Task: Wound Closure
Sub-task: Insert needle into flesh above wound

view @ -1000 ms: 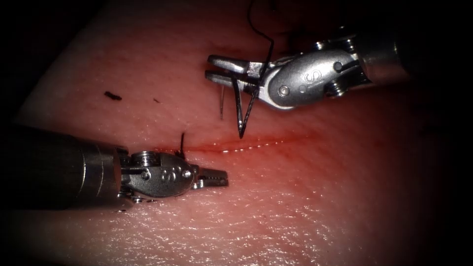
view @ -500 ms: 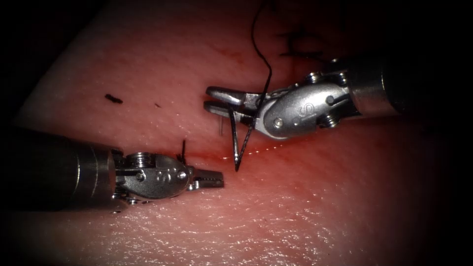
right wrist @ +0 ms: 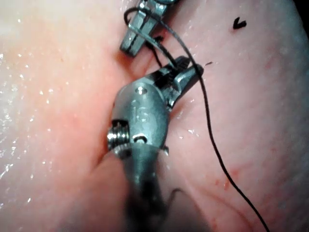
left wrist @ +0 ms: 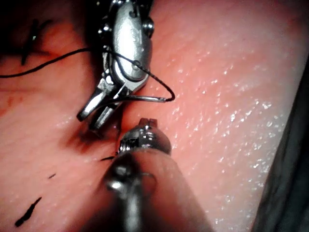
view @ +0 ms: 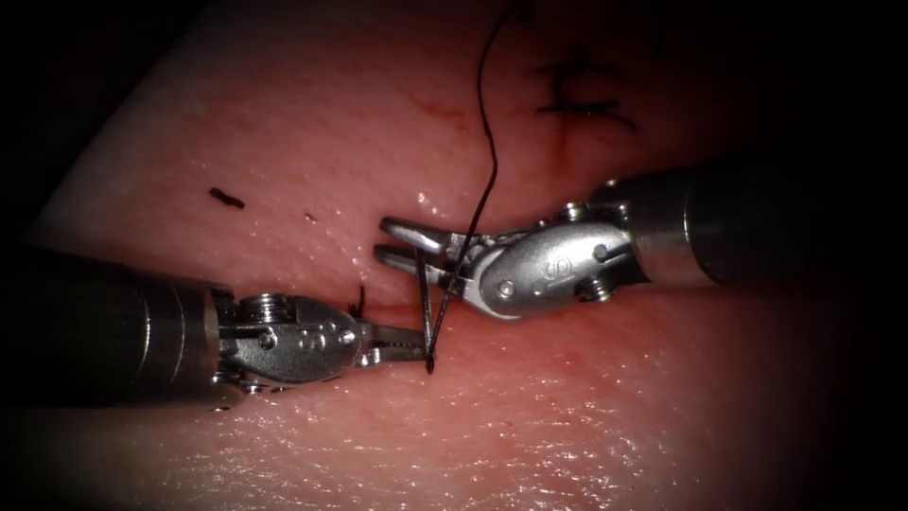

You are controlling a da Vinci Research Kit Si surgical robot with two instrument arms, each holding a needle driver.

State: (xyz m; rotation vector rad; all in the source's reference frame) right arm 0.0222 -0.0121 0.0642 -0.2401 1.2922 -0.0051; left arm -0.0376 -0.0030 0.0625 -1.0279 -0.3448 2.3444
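Right tool (view: 402, 241): it is holding the needle between its parted jaws, close behind the jaw tips; in the left wrist view (left wrist: 94, 112) it is reaching in with the needle jutting sideways from the jaws, and in its own wrist view (right wrist: 186, 72) the dark wire is lying between the jaws.
Needle (view: 426, 317): a thin, dark, curved wire, held at a point well back from its tip, is hanging down from the right tool's jaws; its thread end is just off the left tool's jaw tips. Whether the point is in the tissue cannot be told. In the left wrist view (left wrist: 145, 98) it is showing as a slim grey arc ending in a small hook-like bend.
Thread (view: 487, 123): a fine black strand is running up and away from the right tool's jaws, bowing gently as it goes; it is crossing over that tool's wrist in the left wrist view (left wrist: 48, 64) and trailing off beside its wrist in the right wrist view (right wrist: 210, 125).
Left tool (view: 411, 343): its jaws are pressed together and holding nothing, lying low on the tissue with their tips just beside the needle's thread end.
Tissue (view: 586, 407): pale pink and glistening, it is carrying the cut (view: 378, 305) as a thin reddish line that is running between the two tools.
Cut end of thread (view: 358, 301): a short black stub is standing up just behind the left tool's jaws.
Stitch (view: 579, 90): dark thread is lying knotted on the tissue well beyond the right tool.
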